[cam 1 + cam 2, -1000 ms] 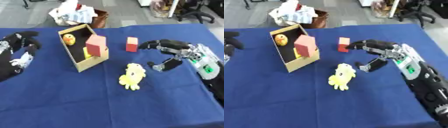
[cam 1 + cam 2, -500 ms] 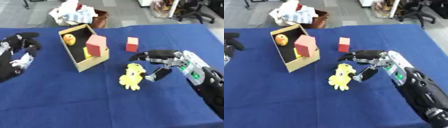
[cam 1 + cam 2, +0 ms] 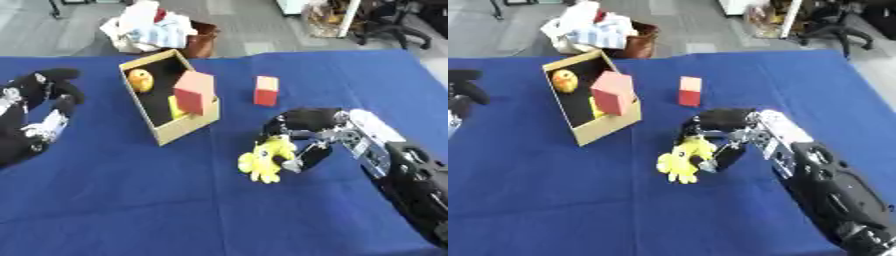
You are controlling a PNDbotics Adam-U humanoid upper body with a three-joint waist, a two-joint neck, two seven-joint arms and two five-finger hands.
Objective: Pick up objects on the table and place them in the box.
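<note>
A yellow soft toy (image 3: pixel 265 159) lies on the blue table in front of the box. My right hand (image 3: pixel 306 131) arches over its right end, fingers curled above it and thumb below, touching the toy. A small red block (image 3: pixel 266 90) stands upright further back. The cardboard box (image 3: pixel 187 126) sits left of centre, holding an orange-yellow round toy (image 3: pixel 140 80), a red block (image 3: pixel 194 92) leaning on its right wall, and something yellow under it. My left hand (image 3: pixel 42 102) rests at the left edge, fingers loosely curled and empty.
Beyond the table's far edge stands a brown basket (image 3: pixel 198 42) heaped with white and blue cloth. Office chairs (image 3: pixel 389 20) stand at the upper right. Blue tablecloth (image 3: pixel 131 200) stretches bare toward the front.
My right hand has moved left and toward me, from beside the small red block down onto the yellow toy, and its fingers have closed around the toy's end. The left hand has stayed put.
</note>
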